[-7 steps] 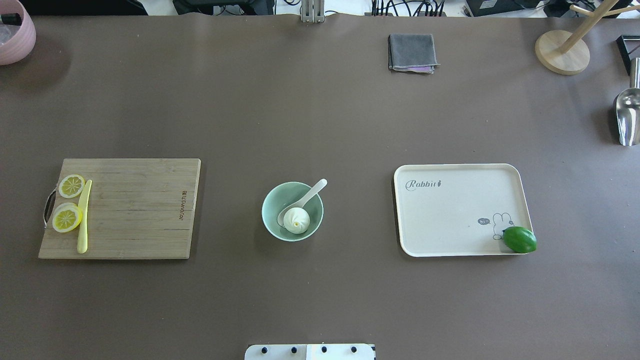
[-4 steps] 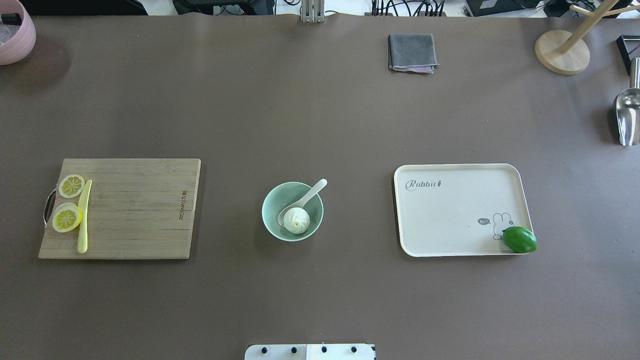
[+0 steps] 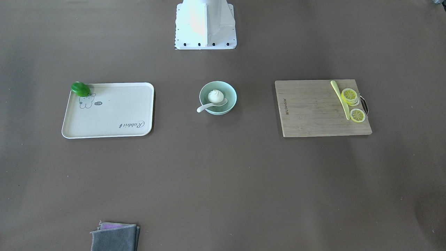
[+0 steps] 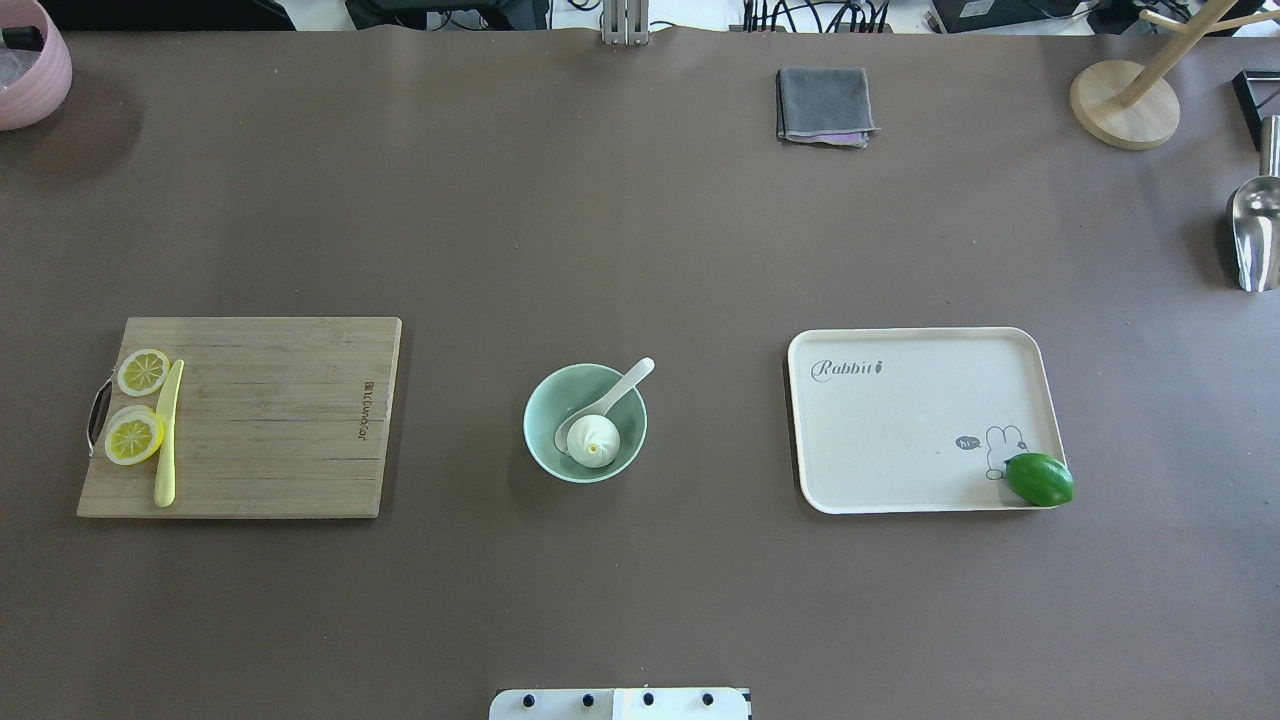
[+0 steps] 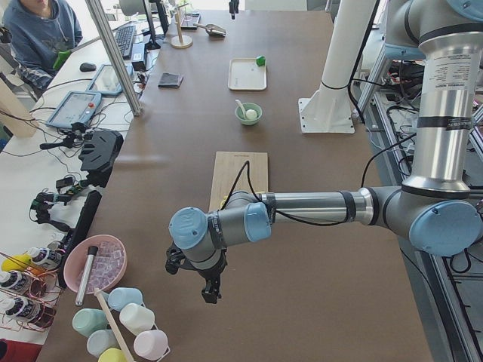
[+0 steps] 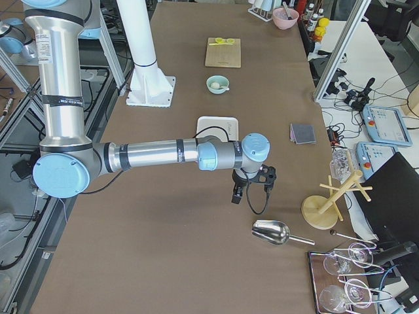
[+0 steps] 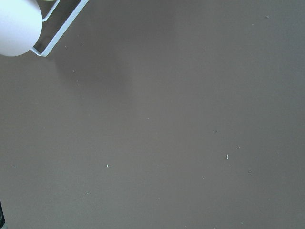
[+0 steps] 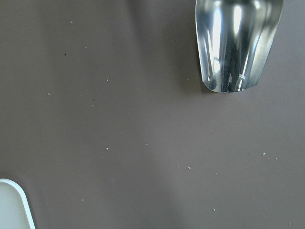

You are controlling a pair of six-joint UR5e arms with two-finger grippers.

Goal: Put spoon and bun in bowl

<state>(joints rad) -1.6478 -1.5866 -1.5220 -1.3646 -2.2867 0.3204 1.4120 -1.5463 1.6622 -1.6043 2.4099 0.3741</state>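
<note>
The pale mint-green bowl (image 4: pixel 541 398) stands at the table's middle. The white bun (image 4: pixel 593 440) lies inside it. The white spoon (image 4: pixel 627 383) has its scoop in the bowl beside the bun, and its handle leans over the far right rim. All three also show in the front-facing view: bowl (image 3: pixel 231 93), bun (image 3: pixel 215 96), spoon (image 3: pixel 205 107). My left gripper (image 5: pixel 210 291) hangs over the table's left end, far from the bowl. My right gripper (image 6: pixel 236 195) hangs over the right end. Both are open.
A wooden cutting board (image 4: pixel 270 420) with lemon slices and a pale yellow knife (image 4: pixel 166 432) lies left of the bowl. A cream tray (image 4: pixel 900 420) with a green fruit (image 4: pixel 1039 479) lies right. A grey cloth (image 4: pixel 823 105), a metal scoop (image 4: pixel 1255 232) and a wooden stand (image 4: pixel 1124 103) sit far.
</note>
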